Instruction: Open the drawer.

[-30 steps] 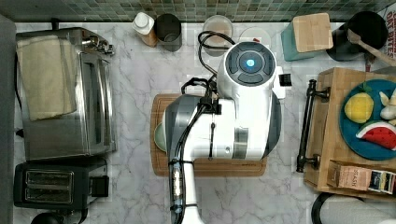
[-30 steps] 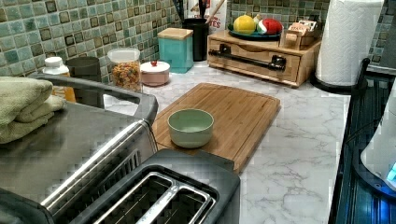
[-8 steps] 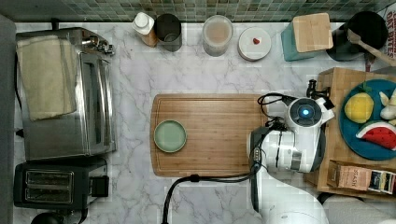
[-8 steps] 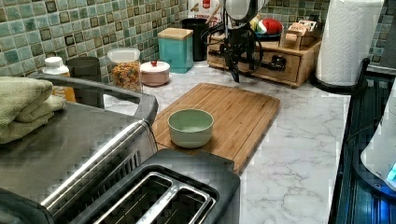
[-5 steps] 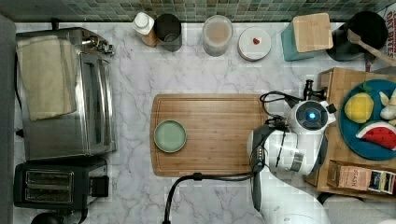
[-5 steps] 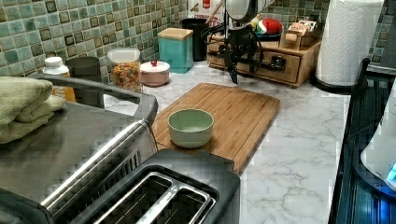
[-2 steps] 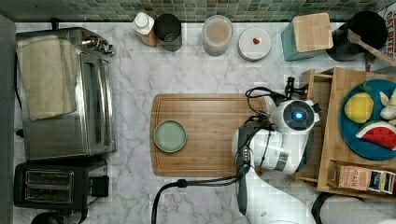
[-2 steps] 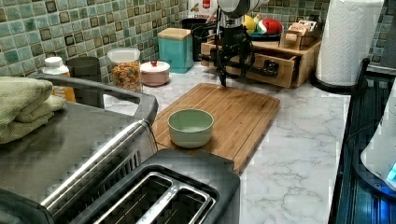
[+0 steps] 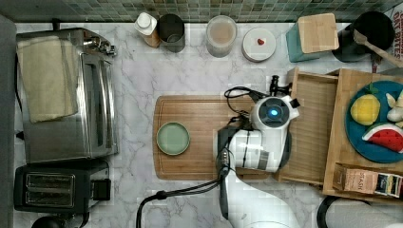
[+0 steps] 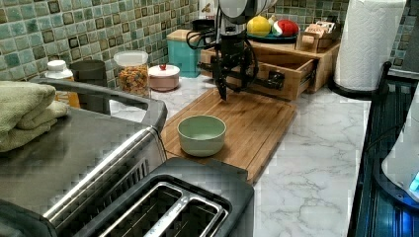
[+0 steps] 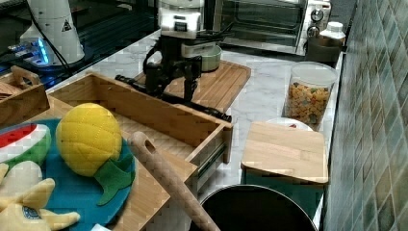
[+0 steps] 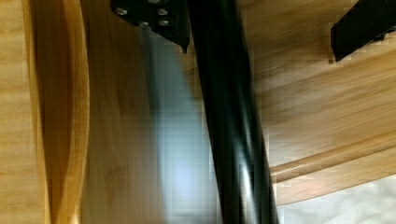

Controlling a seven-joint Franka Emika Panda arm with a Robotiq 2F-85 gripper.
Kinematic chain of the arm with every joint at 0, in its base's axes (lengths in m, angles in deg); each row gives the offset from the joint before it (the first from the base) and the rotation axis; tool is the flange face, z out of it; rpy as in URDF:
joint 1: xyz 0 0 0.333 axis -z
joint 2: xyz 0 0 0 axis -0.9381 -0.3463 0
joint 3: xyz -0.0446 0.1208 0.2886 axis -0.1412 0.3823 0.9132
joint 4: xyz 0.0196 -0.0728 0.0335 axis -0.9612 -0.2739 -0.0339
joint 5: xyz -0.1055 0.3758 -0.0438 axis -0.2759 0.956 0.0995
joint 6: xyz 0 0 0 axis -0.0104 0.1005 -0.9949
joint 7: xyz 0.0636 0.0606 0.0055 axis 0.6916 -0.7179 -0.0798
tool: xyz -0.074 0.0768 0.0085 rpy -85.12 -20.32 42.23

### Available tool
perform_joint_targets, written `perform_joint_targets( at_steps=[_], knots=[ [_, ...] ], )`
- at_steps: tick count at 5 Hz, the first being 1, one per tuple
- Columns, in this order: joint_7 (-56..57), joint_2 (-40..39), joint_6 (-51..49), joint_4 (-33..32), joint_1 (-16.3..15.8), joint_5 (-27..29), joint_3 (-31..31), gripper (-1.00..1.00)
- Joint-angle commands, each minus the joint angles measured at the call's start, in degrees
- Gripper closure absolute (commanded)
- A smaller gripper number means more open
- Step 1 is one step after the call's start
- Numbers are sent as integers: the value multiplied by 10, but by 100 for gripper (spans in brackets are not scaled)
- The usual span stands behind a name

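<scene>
Drawer [image 9: 314,128] sits pulled well out of its wooden cabinet [image 9: 363,137], its light bottom bare in my top view; it lies at 3 o'clock from the cutting board [image 9: 199,137]. In my right view the drawer [image 11: 159,120] is an open box with the black bar handle [image 11: 173,98] running along its front.

Gripper [image 11: 174,85] hangs at the handle, one finger [image 11: 153,79] on each side of the bar. My wrist view puts the handle [image 12: 229,116] between the two finger tips, with a gap on one side, so I read the fingers as straddling the bar, partly spread; I cannot tell whether they press on it. My left view has the gripper [image 10: 228,74] pointing down at the drawer front [image 10: 276,79], over the board's far edge.

Arm [image 9: 261,142] covers the board's 3 o'clock end and the drawer's front in my top view.

Green bowl [image 9: 173,138] rests on the board toward its 9 o'clock side, well apart from the gripper. Toaster oven [image 9: 66,95] stands at 9 o'clock from the board. On the cabinet top a blue plate [image 9: 375,123] carries toy fruit. Jar [image 11: 308,98] of coloured cereal stands near the tiled wall in my right view.
</scene>
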Motion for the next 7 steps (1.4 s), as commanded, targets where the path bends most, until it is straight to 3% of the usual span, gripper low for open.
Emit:
perform_joint_targets(
  at_steps=[1,4,7],
  knots=[
    [-47,-2,-8,48,-88,50,117,-100],
    [-217,-35,-58,136,-150,24,136,-100],
    [-220,-35,-59,136,-139,18,147,-100]
  ],
)
